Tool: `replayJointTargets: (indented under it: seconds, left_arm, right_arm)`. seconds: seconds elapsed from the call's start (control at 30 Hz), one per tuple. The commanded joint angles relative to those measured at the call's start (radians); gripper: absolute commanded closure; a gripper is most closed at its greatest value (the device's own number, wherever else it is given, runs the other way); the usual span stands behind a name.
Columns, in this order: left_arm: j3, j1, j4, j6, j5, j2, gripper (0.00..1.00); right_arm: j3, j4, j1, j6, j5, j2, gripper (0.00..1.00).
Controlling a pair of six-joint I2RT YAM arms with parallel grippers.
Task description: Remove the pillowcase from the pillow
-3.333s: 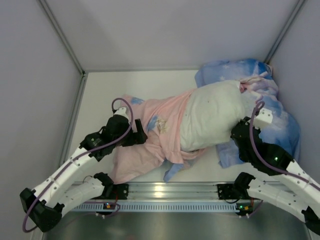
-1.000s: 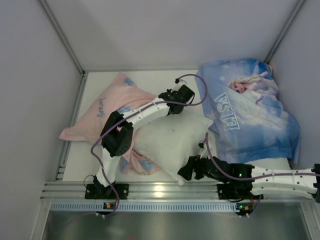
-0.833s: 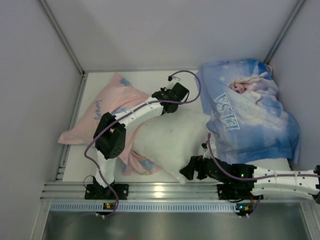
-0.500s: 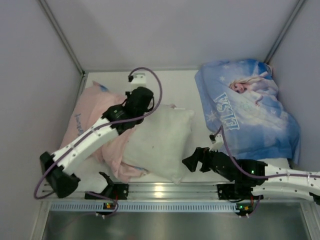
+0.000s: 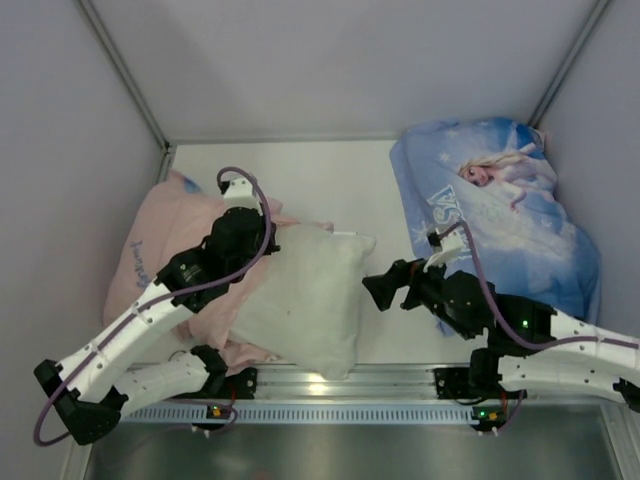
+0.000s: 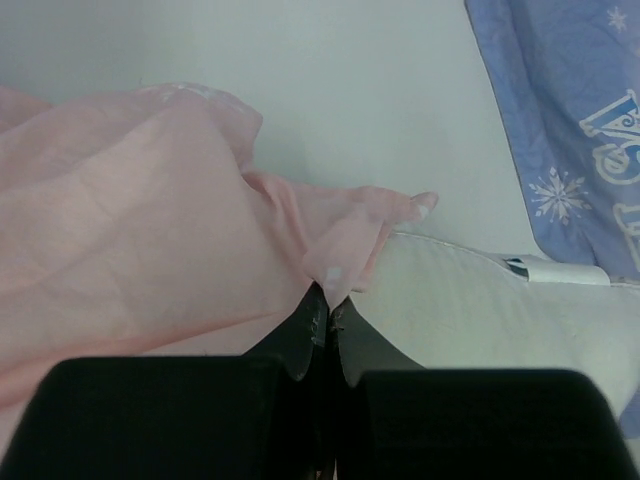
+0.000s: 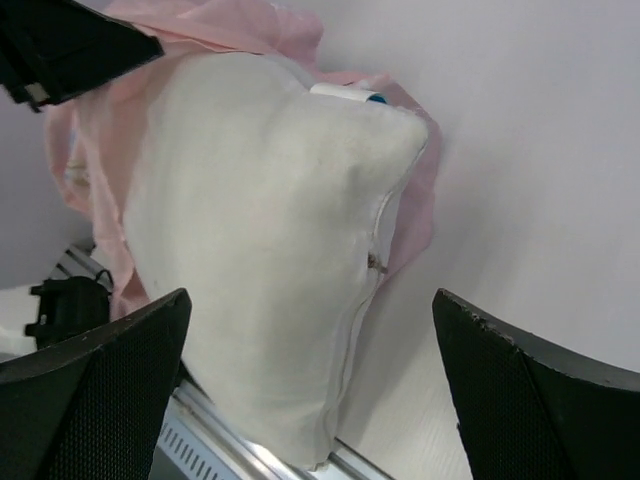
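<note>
The pillowcase (image 5: 150,265), pale pink side out, lies bunched at the left, partly under the pillow's left edge. My left gripper (image 5: 264,236) is shut on a fold of it; in the left wrist view the fingertips of my left gripper (image 6: 328,300) pinch the pink pillowcase (image 6: 150,250). The bare white pillow (image 5: 300,298) lies in the middle, its near corner on the rail. My right gripper (image 5: 378,290) stands wide open just right of the pillow, touching nothing. The right wrist view shows the pillow (image 7: 250,240) ahead of my right gripper (image 7: 310,390), with the pillowcase (image 7: 418,205) behind it.
A second pillow in blue Elsa print (image 5: 500,215) fills the back right corner and shows in the left wrist view as a blue Elsa pillow (image 6: 570,110). A metal rail (image 5: 400,380) runs along the near edge. Grey walls (image 5: 70,180) close in the table on three sides.
My left gripper has shut on the pink pillowcase and moved up. My right gripper has opened wider and let go of the pillow.
</note>
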Motion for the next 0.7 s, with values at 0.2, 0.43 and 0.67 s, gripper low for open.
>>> replayJointTargets:
  seconds: [0.2,0.43,0.67]
  left_arm:
    - [0.005,0.003,0.029,-0.043,0.042,-0.102,1.00]
    - [0.005,0.003,0.016,-0.040,0.046,-0.107,1.00]
    - [-0.007,0.003,0.016,-0.040,0.039,-0.120,1.00]
  right_arm:
    - [-0.017,0.235,-0.303,-0.126,-0.413,0.153,0.00]
    - [-0.094,0.472,-0.406,-0.199,-0.800,0.185,0.01]
    - [-0.105,0.573,-0.426,-0.226,-0.906,0.288,0.01]
